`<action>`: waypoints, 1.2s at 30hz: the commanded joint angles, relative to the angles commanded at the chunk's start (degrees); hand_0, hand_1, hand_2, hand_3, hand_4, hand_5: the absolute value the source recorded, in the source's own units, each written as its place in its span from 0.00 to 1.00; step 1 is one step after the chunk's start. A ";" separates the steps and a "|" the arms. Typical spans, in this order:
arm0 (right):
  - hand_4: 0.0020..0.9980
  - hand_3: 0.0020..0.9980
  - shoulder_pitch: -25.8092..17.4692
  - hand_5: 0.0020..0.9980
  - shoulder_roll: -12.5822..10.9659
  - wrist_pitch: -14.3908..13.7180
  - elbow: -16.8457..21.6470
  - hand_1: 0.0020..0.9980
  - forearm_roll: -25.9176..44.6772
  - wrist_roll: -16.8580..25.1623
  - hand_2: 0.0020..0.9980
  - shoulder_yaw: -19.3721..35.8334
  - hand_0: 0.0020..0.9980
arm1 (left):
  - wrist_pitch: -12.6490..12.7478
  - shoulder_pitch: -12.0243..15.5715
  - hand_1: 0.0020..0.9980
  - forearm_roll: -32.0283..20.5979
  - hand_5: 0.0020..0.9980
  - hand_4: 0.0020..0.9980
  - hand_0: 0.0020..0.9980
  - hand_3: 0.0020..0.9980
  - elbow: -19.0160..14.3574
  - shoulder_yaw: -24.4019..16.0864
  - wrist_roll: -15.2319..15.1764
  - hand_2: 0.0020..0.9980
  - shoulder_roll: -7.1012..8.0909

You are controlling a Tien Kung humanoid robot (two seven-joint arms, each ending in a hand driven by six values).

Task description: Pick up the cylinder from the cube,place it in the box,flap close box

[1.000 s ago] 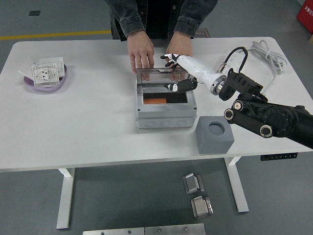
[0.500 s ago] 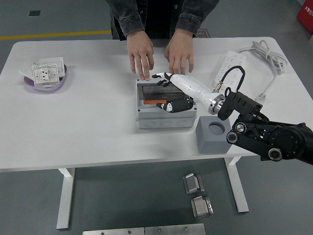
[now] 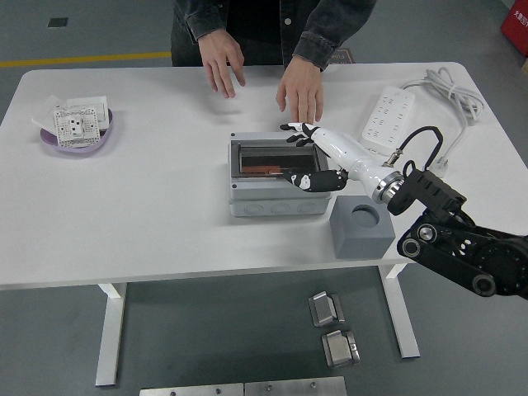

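Desk [image 3: 148, 206]: white, fills the middle of the frame from left edge to right edge.
Box [image 3: 279, 200]: light grey, rectangular, at frame centre; its dark see-through flap [image 3: 268, 157] lies down flat over the opening.
Box contents: an orange shape shows through the flap; whether it is the cylinder I cannot tell.
Cube [image 3: 361, 227]: grey block just right of and below the box, with an empty round hole in its top.
Right robot hand [image 3: 313, 157]: white with black fingertips, reaching in from the right of the frame; fingers spread and holding nothing, the upper fingers over the box's top right corner, the thumb resting on the flap's right side.
Person: stands at the top of the frame in dark sleeves; one hand [image 3: 302, 87] hovers just above the box's far edge, the other hand [image 3: 221, 64] is raised further up and left.
Power strip [image 3: 386, 118]: white, upper right, with a coiled cable.
Purple dish [image 3: 78, 136]: upper left, holding white socket parts [image 3: 76, 120].
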 joint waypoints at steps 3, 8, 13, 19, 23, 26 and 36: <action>0.72 0.93 -4.50 0.29 -0.86 -0.85 2.65 0.72 -2.75 0.26 0.79 5.75 0.78 | 0.14 0.20 0.65 0.10 0.33 0.66 0.64 0.63 0.04 -0.07 0.15 0.60 0.01; 0.72 0.92 -13.40 0.29 -2.21 -2.96 7.98 0.72 -3.27 2.65 0.78 17.01 0.77 | 0.26 0.44 0.65 0.35 0.33 0.66 0.64 0.63 0.04 -0.70 0.28 0.60 0.06; 0.72 0.86 -22.32 0.31 -0.88 -4.95 10.82 0.71 2.72 8.05 0.77 28.01 0.77 | 0.37 0.41 0.65 0.84 0.33 0.66 0.64 0.63 -0.03 -1.49 0.33 0.60 0.03; 0.73 0.83 -30.37 0.31 2.65 -3.99 9.49 0.70 14.49 15.39 0.75 40.25 0.74 | 0.45 -0.09 0.65 1.67 0.33 0.66 0.63 0.63 -0.16 -2.19 0.52 0.60 0.11; 0.73 0.83 -32.10 0.31 4.03 -2.71 7.97 0.70 22.36 19.13 0.75 46.08 0.74 | 0.54 -0.85 0.65 2.65 0.33 0.66 0.63 0.63 -0.33 -3.13 0.55 0.60 0.36; 0.73 0.81 -32.59 0.32 4.53 -2.35 7.33 0.69 27.77 20.14 0.74 49.71 0.73 | 0.61 -1.43 0.65 3.10 0.33 0.66 0.63 0.63 -0.40 -3.54 0.58 0.60 0.63; 0.74 0.79 -33.65 0.36 5.29 -2.19 7.10 0.69 36.31 20.98 0.73 51.81 0.72 | 0.95 -2.65 0.65 4.00 0.32 0.66 0.63 0.63 -0.55 -3.22 0.97 0.60 1.36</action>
